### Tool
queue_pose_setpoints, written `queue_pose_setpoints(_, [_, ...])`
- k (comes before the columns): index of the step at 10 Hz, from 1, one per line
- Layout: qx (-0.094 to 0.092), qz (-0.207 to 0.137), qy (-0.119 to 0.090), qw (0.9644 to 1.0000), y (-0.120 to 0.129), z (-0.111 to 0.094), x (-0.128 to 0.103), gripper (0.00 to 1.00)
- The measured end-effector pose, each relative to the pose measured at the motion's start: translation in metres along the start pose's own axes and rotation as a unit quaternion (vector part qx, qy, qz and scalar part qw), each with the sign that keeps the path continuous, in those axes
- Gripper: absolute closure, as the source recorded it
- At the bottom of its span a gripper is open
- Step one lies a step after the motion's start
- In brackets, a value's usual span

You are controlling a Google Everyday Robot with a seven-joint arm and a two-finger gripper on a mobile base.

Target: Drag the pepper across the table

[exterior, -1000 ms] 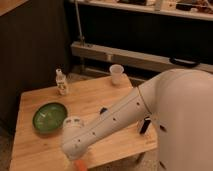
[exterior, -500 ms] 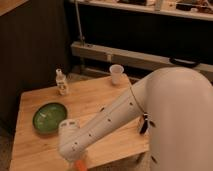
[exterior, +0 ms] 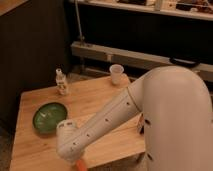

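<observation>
The pepper (exterior: 80, 164) shows only as a small orange tip at the bottom edge of the camera view, by the front of the light wooden table (exterior: 95, 97). My white arm reaches down across the table. Its wrist (exterior: 67, 142) hangs directly over the pepper. The gripper sits beneath that wrist, hidden by it, and is partly closed. Whether it holds the pepper does not show.
A green plate (exterior: 50, 116) lies on the table's left side. A small bottle (exterior: 61, 82) stands at the back left and a white cup (exterior: 116, 74) at the back edge. A dark object (exterior: 141, 125) is at the table's right edge. A metal rail runs behind.
The wrist has sunk lower toward the table's front edge, over the pepper. The pepper's orange tip stays in about the same place.
</observation>
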Motion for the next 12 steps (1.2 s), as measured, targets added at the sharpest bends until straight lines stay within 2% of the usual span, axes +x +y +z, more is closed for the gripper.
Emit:
queue_pose_setpoints(5, [-0.014, 0.004, 0.001, 0.9999, 0.002, -0.001, 0.006, 0.68])
queue_pose_setpoints(12, [-0.011, 0.011, -0.003, 0.9999, 0.005, 0.001, 0.023, 0.68])
